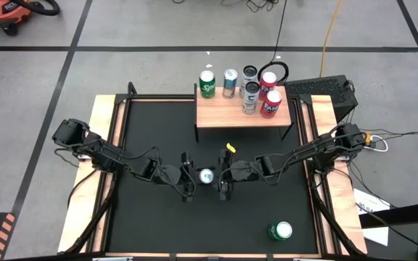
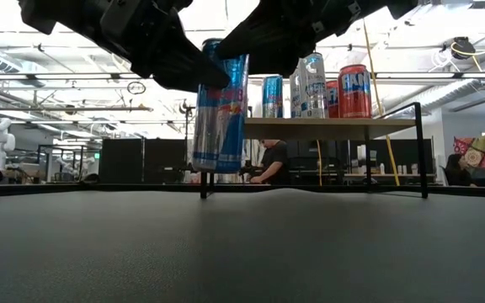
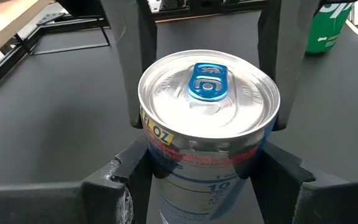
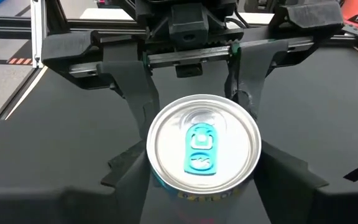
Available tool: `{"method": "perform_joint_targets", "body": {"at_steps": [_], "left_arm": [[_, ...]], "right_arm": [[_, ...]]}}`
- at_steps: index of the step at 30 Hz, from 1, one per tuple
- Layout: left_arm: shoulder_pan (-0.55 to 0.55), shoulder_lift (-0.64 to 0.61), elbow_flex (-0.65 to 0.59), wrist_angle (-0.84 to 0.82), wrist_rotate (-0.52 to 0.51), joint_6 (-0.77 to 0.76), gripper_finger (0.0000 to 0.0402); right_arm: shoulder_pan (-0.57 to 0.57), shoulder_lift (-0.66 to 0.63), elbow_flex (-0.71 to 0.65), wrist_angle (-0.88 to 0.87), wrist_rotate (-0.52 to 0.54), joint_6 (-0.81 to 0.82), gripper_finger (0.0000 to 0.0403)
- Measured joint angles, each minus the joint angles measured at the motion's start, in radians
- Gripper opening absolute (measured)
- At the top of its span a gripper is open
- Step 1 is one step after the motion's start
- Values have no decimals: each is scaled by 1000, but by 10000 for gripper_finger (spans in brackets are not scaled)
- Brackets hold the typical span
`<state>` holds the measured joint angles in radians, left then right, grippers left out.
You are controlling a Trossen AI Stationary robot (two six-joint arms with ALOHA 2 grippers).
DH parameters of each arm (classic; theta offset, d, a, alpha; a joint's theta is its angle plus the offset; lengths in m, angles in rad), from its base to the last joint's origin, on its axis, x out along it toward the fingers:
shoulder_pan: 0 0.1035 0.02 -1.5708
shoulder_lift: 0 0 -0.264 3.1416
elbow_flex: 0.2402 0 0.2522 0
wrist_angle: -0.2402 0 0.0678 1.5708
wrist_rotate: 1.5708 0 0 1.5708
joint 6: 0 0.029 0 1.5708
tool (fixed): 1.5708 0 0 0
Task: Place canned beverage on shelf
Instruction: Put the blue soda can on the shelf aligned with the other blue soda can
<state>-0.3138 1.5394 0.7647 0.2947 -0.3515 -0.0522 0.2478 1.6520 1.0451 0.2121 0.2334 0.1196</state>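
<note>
From above, the left gripper (image 1: 189, 177) and right gripper (image 1: 223, 181) flank a blue can (image 1: 206, 175), well short of the shelf (image 1: 242, 114). The low view alone shows the can off the table (image 2: 242, 244). Both wrist views show each gripper's fingers (image 3: 140, 74) pinching it.

Two dark jointed arms trail black cables, each ending in a matte black tool (a yellow tag on the right one (image 1: 230, 148)).
</note>
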Motion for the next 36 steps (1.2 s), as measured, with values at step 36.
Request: {"method": "perform_joint_targets", "body": {"at_steps": [36], "left_arm": [[5, -2, 0, -97, -151, -75, 334]], "right_arm": [[-382, -253, 339, -507, 91, -65, 230]]}}
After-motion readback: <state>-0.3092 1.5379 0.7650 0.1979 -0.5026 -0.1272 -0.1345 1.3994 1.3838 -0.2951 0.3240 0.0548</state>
